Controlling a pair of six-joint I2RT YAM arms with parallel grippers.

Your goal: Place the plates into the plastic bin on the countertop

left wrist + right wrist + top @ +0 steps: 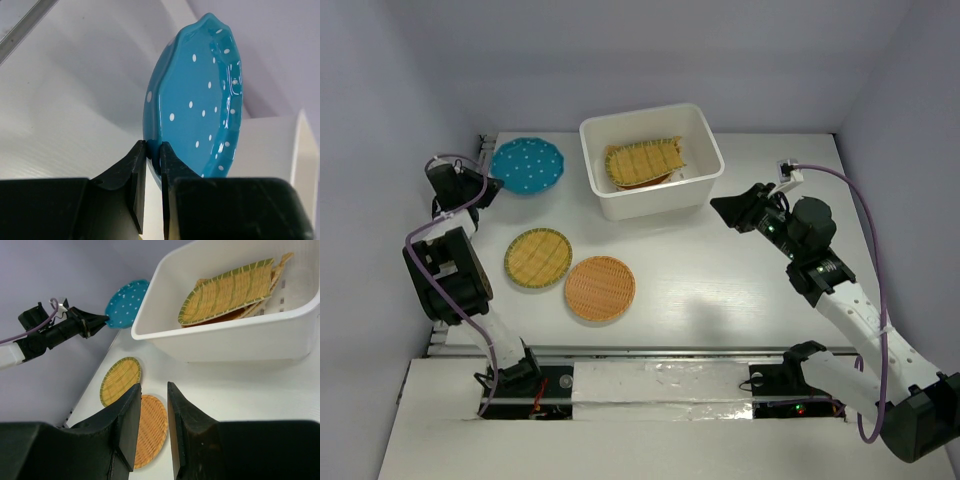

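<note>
My left gripper [492,186] is shut on the near rim of the round teal plate with white dots [527,165] at the back left. The left wrist view shows its jaws [153,150] pinching the plate's edge [195,100]. My right gripper [732,210] is open and empty, just right of the white plastic bin [660,203]. The bin holds a boat-shaped woven plate [642,160] lying on other woven plates. A round yellow-green woven plate [537,257] and a round orange one [600,288] lie on the countertop [720,270].
The bin's wall [280,145] shows to the right of the teal plate in the left wrist view. The right wrist view shows the bin [225,337], both round woven plates [120,380] [152,427] and the left arm. Grey walls close in the back and sides.
</note>
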